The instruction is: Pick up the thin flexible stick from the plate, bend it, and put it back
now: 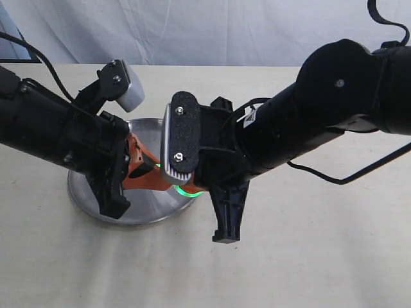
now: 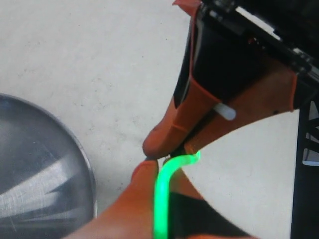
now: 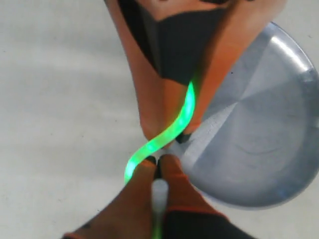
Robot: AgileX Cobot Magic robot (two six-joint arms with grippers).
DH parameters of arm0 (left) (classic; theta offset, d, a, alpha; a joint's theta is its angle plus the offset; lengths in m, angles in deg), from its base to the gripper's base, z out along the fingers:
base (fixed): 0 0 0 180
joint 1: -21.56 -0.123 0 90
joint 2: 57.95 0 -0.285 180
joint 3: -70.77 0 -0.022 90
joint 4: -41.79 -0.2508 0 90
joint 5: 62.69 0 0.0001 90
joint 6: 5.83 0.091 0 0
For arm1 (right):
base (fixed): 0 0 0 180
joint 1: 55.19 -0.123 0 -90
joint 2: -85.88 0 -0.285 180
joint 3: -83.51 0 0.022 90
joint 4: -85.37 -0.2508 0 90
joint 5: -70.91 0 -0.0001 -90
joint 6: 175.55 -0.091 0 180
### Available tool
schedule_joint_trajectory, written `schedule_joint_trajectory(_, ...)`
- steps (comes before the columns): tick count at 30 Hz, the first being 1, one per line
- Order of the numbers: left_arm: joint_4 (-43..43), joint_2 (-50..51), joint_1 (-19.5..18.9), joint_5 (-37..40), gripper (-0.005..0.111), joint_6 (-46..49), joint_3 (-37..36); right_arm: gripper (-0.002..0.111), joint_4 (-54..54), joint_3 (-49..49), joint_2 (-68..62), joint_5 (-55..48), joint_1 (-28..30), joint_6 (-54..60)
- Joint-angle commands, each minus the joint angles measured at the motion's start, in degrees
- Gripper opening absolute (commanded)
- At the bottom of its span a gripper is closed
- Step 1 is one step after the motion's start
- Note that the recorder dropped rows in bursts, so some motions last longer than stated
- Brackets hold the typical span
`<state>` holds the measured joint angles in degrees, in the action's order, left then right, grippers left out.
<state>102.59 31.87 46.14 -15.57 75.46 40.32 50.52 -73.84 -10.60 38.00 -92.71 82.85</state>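
Note:
The thin flexible stick (image 3: 169, 132) glows lime green and hangs in an S-curve between my two grippers, just off the plate's rim. My left gripper (image 2: 162, 172) is shut on one length of the stick (image 2: 162, 199), which kinks sharply at the fingertips. My right gripper (image 3: 158, 162) is shut on the other part, with the stick's pale end (image 3: 159, 191) showing between its fingers. The shiny metal plate (image 1: 149, 129) lies under the left arm with nothing showing on it. In the exterior view only a short green glow (image 1: 187, 190) shows below the right wrist camera.
The plate (image 3: 259, 144) rests on a pale beige tabletop (image 1: 308, 256). A white cloth backdrop (image 1: 212, 32) hangs behind the table. Both black arms crowd over the plate's middle and right edge, and a black cable (image 1: 359, 170) loops off the right arm.

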Motion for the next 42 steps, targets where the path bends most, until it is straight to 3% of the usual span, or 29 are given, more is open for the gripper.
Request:
schedule_joint_trajectory(1, 8.1, -0.6, -0.4, -4.7, 0.0, -1.9, 1.3, -0.001, 5.5, 1.2, -0.9, -7.8, -1.9, 1.2)
schedule_joint_trajectory(18, 10.7, -0.6, -0.4, -4.1, 0.0, -3.5, 1.3, -0.001, 9.5, 1.2, -0.9, -7.0, -1.9, 3.5)
schedule_joint_trajectory(35, 12.7, -0.6, -0.4, -4.8, 0.0, -14.4, 1.3, -0.001, 10.4, 1.2, -0.9, -6.1, -1.9, 4.3)
schedule_joint_trajectory(42, 7.8, -0.6, -0.4, -5.6, 0.0, -11.8, 1.3, -0.001, 1.3, 1.2, -0.9, -5.7, -1.9, -4.5)
